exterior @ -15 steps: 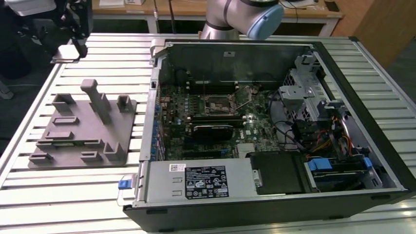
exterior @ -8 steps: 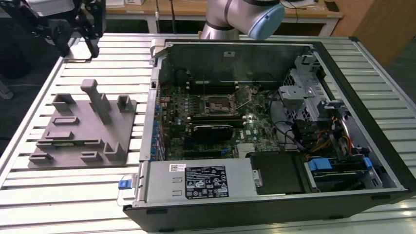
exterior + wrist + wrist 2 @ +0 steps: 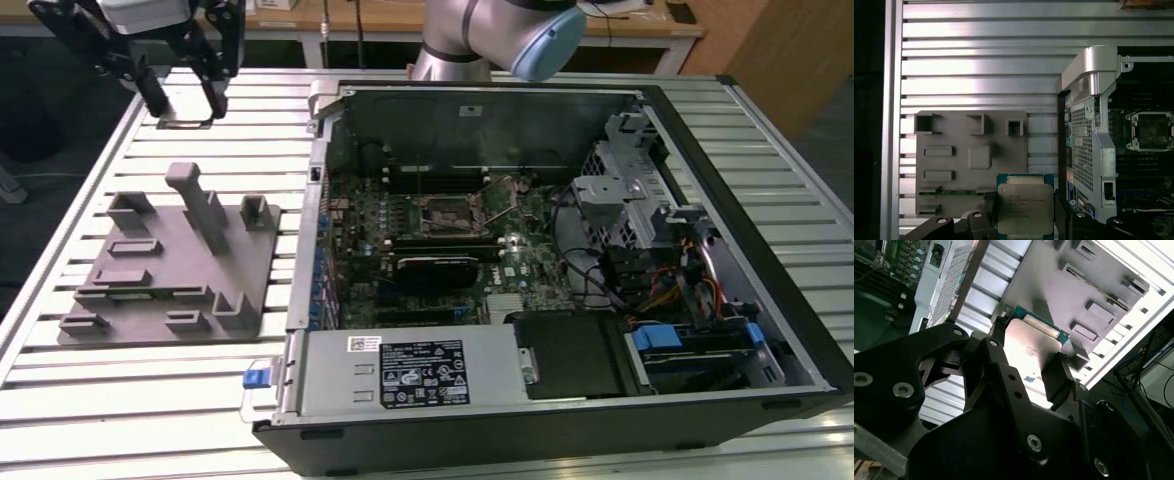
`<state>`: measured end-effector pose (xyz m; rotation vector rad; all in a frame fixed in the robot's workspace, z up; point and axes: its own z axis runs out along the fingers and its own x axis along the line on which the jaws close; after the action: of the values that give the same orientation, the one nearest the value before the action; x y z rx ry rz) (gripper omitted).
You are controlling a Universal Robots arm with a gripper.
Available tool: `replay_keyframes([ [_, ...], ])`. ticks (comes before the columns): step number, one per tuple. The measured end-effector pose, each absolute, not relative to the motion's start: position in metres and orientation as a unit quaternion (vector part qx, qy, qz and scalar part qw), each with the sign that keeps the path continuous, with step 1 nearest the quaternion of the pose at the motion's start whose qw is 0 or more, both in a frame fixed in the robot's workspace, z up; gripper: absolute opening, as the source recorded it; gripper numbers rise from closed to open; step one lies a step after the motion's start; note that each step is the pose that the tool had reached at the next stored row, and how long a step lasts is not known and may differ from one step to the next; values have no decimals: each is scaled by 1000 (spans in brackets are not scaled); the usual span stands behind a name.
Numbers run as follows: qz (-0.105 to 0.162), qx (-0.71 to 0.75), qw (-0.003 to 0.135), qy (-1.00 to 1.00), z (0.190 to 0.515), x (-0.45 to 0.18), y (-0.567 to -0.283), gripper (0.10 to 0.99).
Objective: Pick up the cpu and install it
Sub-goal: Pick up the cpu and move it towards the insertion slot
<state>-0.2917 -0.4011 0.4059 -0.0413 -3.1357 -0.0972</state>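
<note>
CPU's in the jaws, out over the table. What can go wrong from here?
1. The cpu is pinched by two opposite edges only, so it may slip or tilt in the gripper during travel.
2. The case wall stands between it and the socket; a low path could clip it.
3. The socket lies deep among board parts, so a tilted or rotated chip might seat badly.
</note>
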Motion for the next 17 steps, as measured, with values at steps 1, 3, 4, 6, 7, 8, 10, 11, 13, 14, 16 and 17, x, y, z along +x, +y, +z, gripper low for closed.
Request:
replay_keyframes([
  [1, -31, -13, 2, -999, 406, -289, -401, 541],
  [3, -31, -13, 2, -999, 406, -283, -401, 541],
  [4, -31, -13, 2, -999, 406, -280, -401, 541],
  [6, -31, -13, 3, -999, 406, -273, -401, 541],
  [7, -31, -13, 3, -999, 406, -270, -401, 541],
  [8, -31, -13, 3, -999, 406, -267, -401, 541],
  [10, -31, -13, 3, -999, 406, -260, -401, 541],
  [11, -31, -13, 3, -999, 406, -257, -401, 541],
  [13, -31, -13, 3, -999, 406, -251, -401, 541],
  [14, -31, -13, 3, -999, 406, -247, -401, 541],
  [16, -31, -13, 4, -999, 406, -241, -401, 541],
  [17, -31, -13, 4, -999, 406, -238, -401, 541],
])
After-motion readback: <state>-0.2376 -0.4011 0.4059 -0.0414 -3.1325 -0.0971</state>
